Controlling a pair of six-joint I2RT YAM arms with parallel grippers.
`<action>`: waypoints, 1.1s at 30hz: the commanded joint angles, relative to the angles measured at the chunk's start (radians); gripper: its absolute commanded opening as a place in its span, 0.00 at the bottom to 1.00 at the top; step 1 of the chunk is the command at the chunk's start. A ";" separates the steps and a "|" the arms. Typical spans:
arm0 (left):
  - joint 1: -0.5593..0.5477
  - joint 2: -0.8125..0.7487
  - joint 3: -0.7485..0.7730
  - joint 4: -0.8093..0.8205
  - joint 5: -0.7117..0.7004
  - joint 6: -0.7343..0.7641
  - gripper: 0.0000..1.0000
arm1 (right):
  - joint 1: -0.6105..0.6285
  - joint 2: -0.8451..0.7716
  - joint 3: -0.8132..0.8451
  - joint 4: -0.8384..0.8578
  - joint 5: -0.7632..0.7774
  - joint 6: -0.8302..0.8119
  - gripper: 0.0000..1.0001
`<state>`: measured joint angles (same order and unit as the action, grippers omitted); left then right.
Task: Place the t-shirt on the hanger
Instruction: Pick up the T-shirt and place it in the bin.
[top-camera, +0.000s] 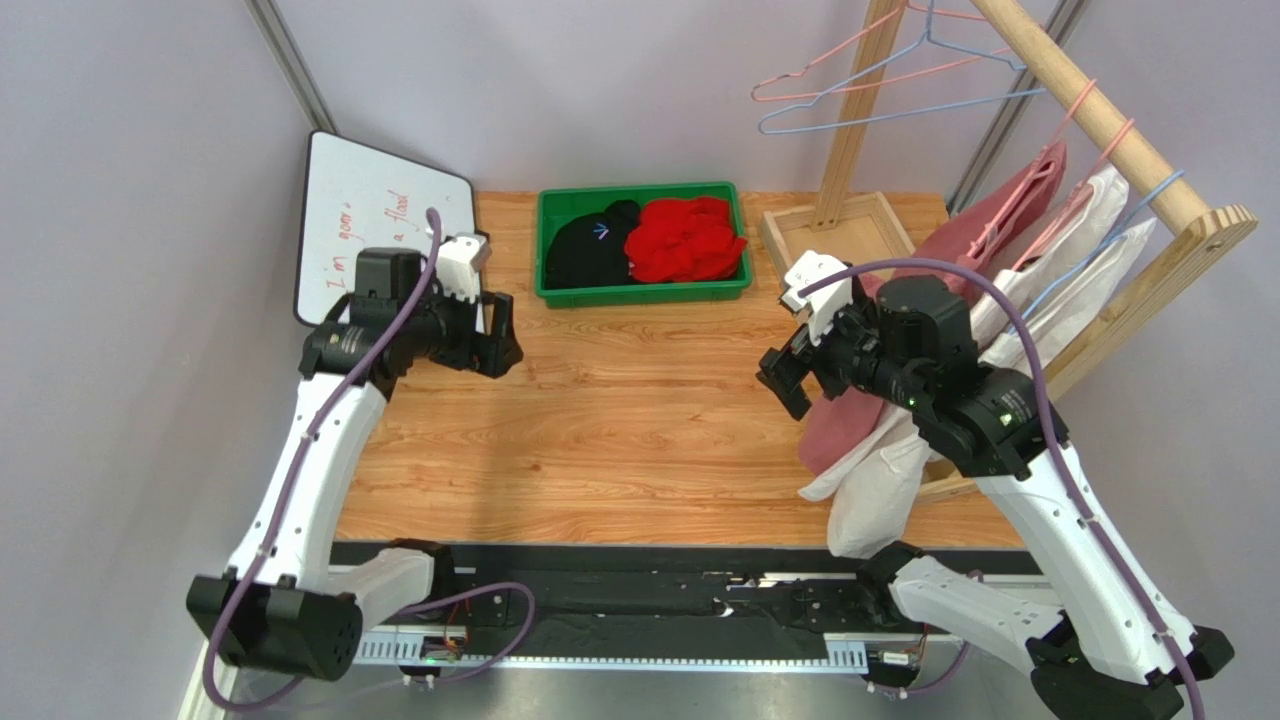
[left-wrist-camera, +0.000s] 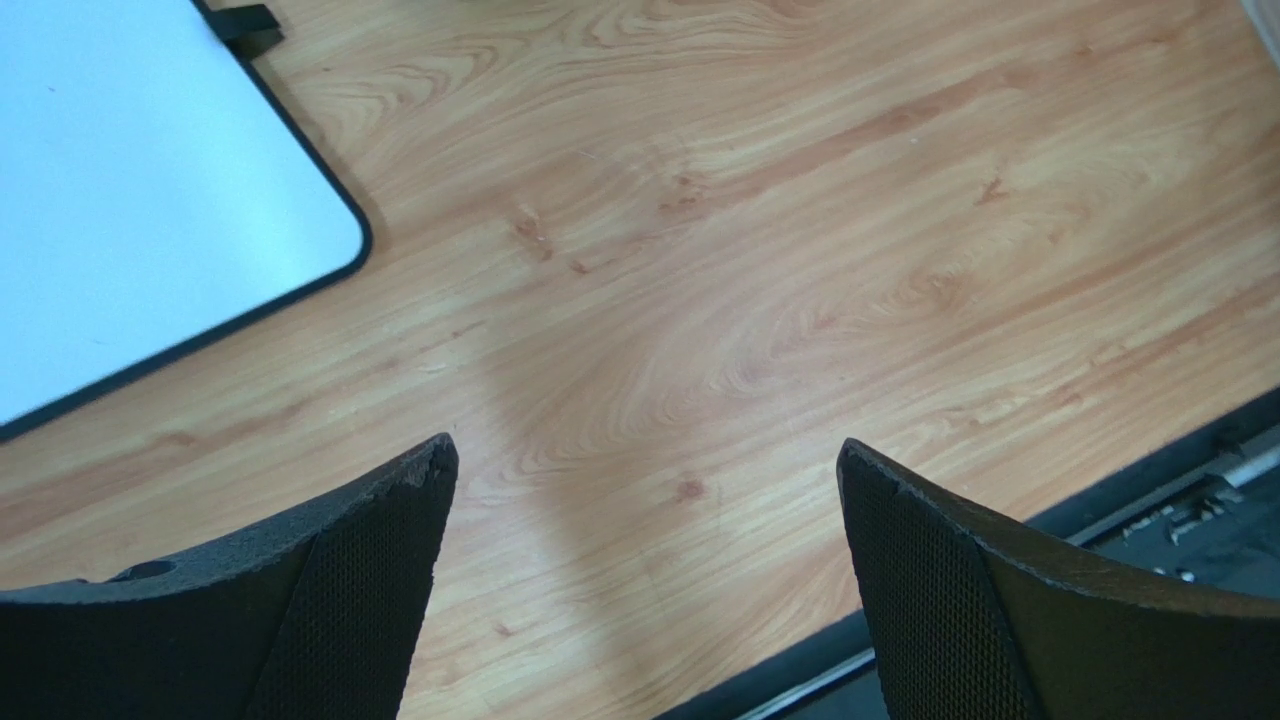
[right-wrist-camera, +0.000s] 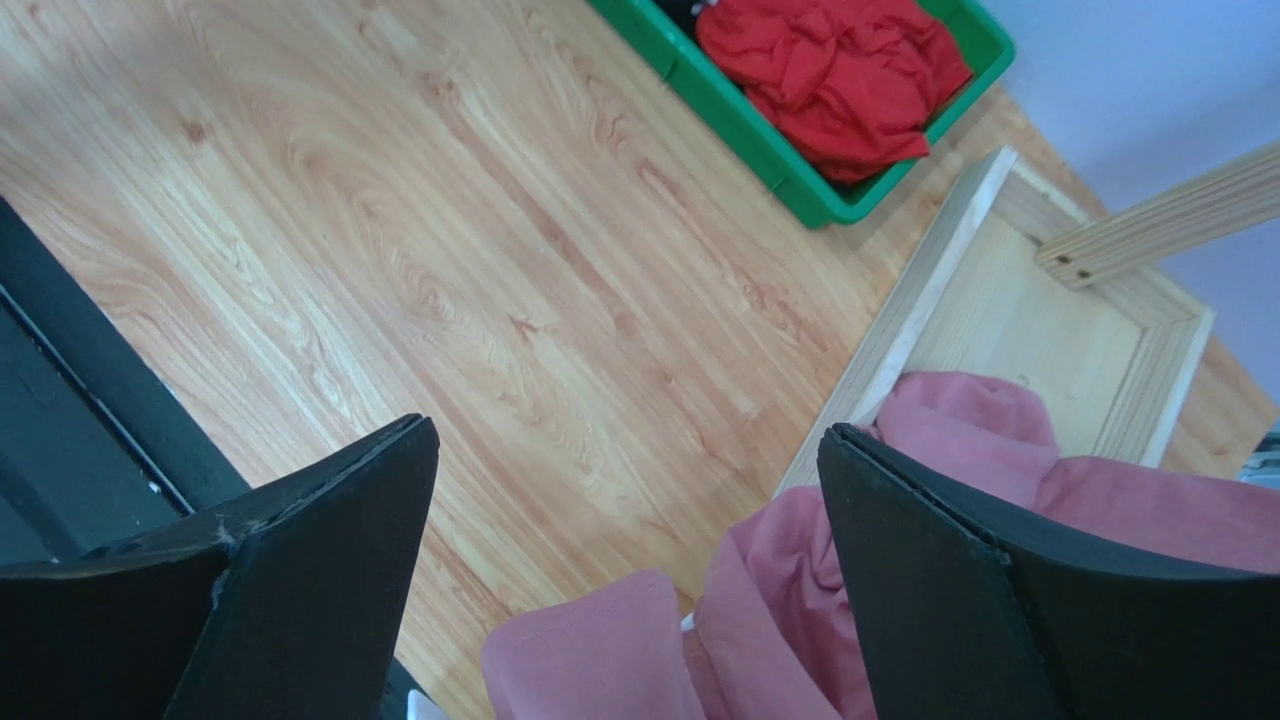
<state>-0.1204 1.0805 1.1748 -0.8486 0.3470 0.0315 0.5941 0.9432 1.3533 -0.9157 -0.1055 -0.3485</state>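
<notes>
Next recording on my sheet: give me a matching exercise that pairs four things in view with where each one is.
Things:
1. black t-shirt
2. red garment
3. whiteboard
4. light-blue hanger

Places:
A. hooked on the wooden rail, far right
B. left half of the green bin
C. far-left corner of the table
D. right half of the green bin

Pairs: 1-B; 2-D; 3-C; 4-A

t-shirt (top-camera: 591, 243): crumpled in green bin (top-camera: 643, 294), most of it folded out of sight.
hanger (top-camera: 902, 113): hook cut off at top edge.
whiteboard (top-camera: 361, 225): red writing partly readable.
hanging shirts (top-camera: 1082, 225): partly behind right arm (top-camera: 977, 398).
</notes>
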 joint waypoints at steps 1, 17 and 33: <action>-0.034 0.204 0.175 0.095 -0.136 0.025 0.99 | -0.002 -0.024 -0.049 0.029 -0.026 -0.020 1.00; -0.140 1.195 1.038 0.157 -0.128 0.117 0.99 | -0.002 0.020 -0.132 0.057 -0.025 -0.024 1.00; -0.157 1.400 1.230 -0.059 -0.163 0.223 0.31 | -0.002 0.111 -0.102 0.075 -0.013 -0.023 1.00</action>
<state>-0.2733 2.5210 2.3341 -0.8024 0.1638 0.1928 0.5941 1.0603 1.2198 -0.8963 -0.1307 -0.3561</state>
